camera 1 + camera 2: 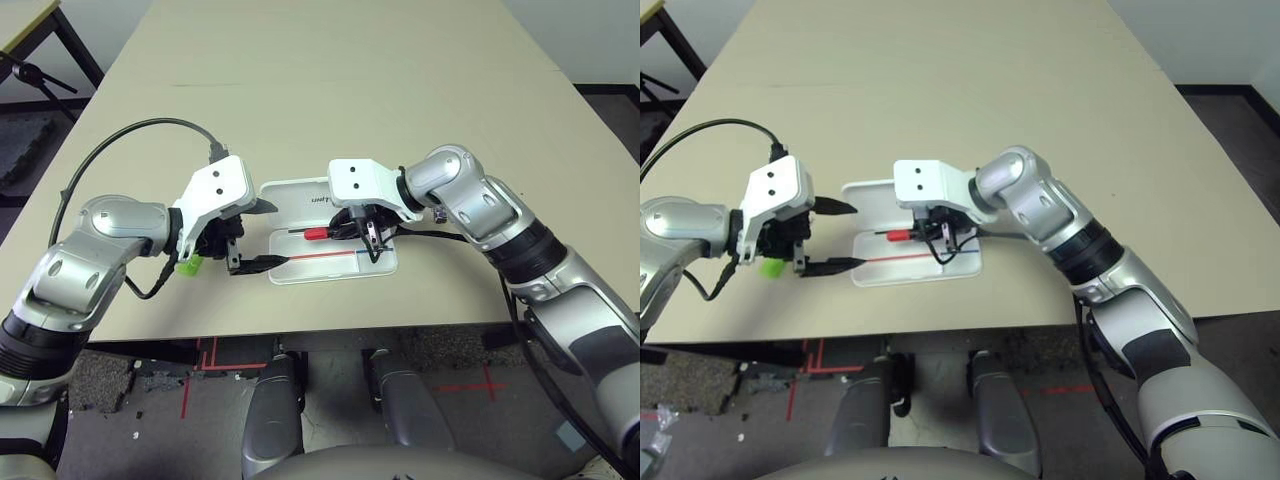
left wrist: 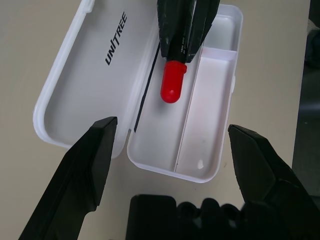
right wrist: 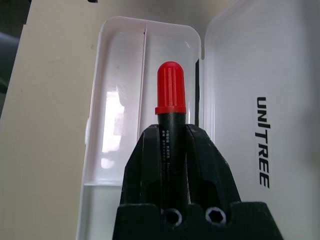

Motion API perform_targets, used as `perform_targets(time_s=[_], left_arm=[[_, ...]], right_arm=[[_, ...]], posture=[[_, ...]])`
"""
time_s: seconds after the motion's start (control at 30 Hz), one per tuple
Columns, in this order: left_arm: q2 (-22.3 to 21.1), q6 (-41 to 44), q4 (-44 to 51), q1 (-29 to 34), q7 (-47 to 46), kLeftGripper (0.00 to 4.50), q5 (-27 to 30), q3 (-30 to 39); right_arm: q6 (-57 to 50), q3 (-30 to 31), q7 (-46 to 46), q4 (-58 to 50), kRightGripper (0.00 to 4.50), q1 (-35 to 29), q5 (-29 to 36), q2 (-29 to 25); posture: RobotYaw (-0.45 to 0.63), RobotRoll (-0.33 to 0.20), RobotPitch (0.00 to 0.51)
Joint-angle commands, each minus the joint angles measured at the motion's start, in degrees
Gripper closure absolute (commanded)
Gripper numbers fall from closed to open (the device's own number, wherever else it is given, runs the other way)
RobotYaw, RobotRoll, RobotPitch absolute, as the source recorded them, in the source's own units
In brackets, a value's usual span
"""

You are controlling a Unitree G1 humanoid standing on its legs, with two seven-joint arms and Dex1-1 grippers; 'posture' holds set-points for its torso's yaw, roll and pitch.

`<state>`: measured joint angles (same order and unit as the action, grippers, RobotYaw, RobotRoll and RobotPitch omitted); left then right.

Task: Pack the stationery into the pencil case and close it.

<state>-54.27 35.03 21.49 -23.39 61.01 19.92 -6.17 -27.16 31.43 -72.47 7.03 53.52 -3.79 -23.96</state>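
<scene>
The white pencil case lies open in the middle of the table, its lid with "unitree" lettering folded back flat. My right gripper is shut on the red marker by its black body. It holds the marker low over the tray's compartment next to the hinge, with the red cap pointing toward my left arm. My left gripper is open at the case's left end, its jaws spread wide around that end. The lime-green strip lies on the table under my left wrist. A tiny dark block peeks out beside my right wrist.
A red-and-blue line runs along the tray's front half. A black cable loops from my left wrist over the table. The near table edge is close in front of the case. The far half of the table is bare.
</scene>
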Motion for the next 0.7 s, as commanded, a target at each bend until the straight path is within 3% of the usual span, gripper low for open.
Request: perform_targets(time_s=[0.03, 0.17, 0.2, 0.37, 0.5, 0.7], left_arm=[[-0.3, 0.7, 0.6, 1.0, -0.5, 0.0, -0.9, -0.6], [-0.4, 1.5, 0.3, 1.2, -1.2, 0.0, -1.5, -0.7], [-0.5, 1.9, 0.2, 1.2, -1.4, 0.0, -1.6, -0.6], [-0.4, 4.2, 0.7, 2.9, -3.8, 0.0, -1.7, 0.9], [-0.1, 7.9, 0.6, 4.6, -8.6, 0.0, -2.7, 2.9], [0.8, 16.2, 3.8, 6.4, -15.5, 0.0, -2.1, 6.2]], right_arm=[[1.7, 1.4, 1.7, 1.5, 4.03, -0.9, -1.6, 1.1], [5.4, 0.7, 4.1, 3.8, 4.03, -1.1, -2.5, 2.3], [6.5, 0.1, 4.7, 4.4, 3.31, -1.1, -2.4, 2.6], [9.6, -2.7, 4.9, 5.0, 1.44, -1.4, -0.3, 2.6], [8.4, -6.1, 0.3, 0.7, 0.04, -3.4, 4.4, -1.0], [2.9, -9.1, -7.6, -5.1, 0.04, -6.5, 10.4, -9.7]], posture=[[-0.06, 0.0, 0.178], [-0.06, 0.0, 0.178], [-0.06, 0.0, 0.178], [-0.05, 0.0, 0.176], [-0.04, 0.0, 0.179], [-0.04, 0.0, 0.184]])
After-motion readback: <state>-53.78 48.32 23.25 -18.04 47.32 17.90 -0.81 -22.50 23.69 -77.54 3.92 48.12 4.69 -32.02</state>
